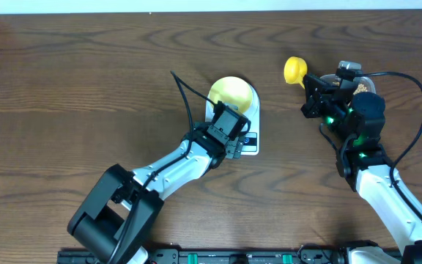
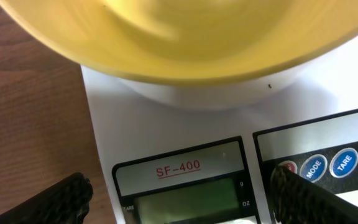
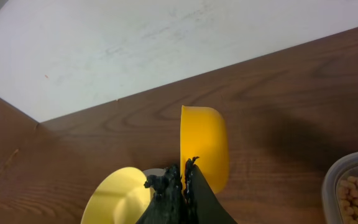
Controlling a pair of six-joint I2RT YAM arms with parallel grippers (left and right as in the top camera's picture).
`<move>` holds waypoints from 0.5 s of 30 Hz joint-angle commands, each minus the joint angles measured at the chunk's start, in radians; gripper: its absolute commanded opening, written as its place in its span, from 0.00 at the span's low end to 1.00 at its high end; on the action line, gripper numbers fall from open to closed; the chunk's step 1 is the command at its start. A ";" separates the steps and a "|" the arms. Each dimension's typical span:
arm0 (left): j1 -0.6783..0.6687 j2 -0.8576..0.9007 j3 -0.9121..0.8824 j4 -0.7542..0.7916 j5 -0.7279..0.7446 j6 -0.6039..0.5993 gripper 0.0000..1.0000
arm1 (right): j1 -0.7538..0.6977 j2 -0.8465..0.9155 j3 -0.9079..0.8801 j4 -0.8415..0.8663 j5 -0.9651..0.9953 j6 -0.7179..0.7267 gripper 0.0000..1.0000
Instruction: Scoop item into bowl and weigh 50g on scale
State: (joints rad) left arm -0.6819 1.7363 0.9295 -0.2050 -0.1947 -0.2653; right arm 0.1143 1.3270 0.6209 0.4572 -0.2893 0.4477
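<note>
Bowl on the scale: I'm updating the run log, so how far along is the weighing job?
Done: the bowl sits on the scale and looks empty. In hand: the right fingers are shut on the yellow scoop, near the tub of beans; the open left fingers hover at the scale's display. Left: scooping beans into the bowl and reaching the target weight.

Dark wood-grain table (image 1: 64, 81), white scale (image 1: 252, 145) near its middle — clear tub (image 3: 331, 186) at right
</note>
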 commanded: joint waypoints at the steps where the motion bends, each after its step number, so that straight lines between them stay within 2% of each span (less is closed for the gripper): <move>1: 0.004 -0.020 -0.009 -0.002 -0.027 0.001 0.93 | -0.006 0.003 0.014 0.002 -0.005 0.008 0.01; 15: 0.003 -0.076 -0.009 -0.011 -0.026 0.001 0.93 | -0.006 0.003 0.014 0.002 -0.005 0.008 0.01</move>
State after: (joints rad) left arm -0.6819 1.7073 0.9279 -0.2089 -0.2016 -0.2653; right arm 0.1143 1.3270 0.6209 0.4568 -0.2893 0.4477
